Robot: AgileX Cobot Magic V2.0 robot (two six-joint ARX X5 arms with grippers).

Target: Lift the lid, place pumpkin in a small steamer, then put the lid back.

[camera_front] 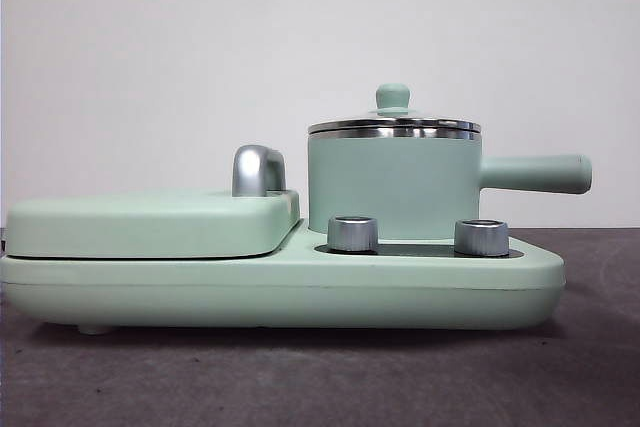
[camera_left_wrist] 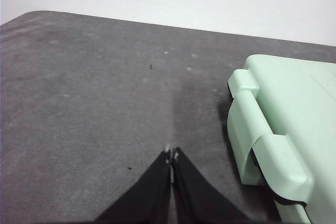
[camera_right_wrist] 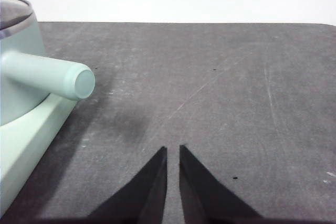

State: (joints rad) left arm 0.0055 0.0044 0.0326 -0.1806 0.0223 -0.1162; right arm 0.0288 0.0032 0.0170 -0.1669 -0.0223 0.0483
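The small steamer (camera_front: 390, 182), a mint-green pot with a long side handle (camera_front: 535, 174), stands on the right half of the appliance. The lid (camera_front: 393, 125) sits on it, steel rim flush, green knob on top. No view shows the pumpkin. In the right wrist view, my right gripper (camera_right_wrist: 173, 148) hovers shut over bare grey table, just off the tip of the steamer (camera_right_wrist: 16, 51) handle (camera_right_wrist: 50, 74), with nothing held. My left gripper (camera_left_wrist: 171, 153) is shut and empty over the table beside the appliance's far end. Neither arm shows in the front view.
The mint-green appliance base (camera_front: 280, 292) carries a large flat cover (camera_front: 150, 222) with a chrome handle (camera_front: 258, 169) on its left half, and two steel dials (camera_front: 352, 233) at the front. The cover's hinged end (camera_left_wrist: 278, 129) lies close to my left gripper. A white wall stands behind.
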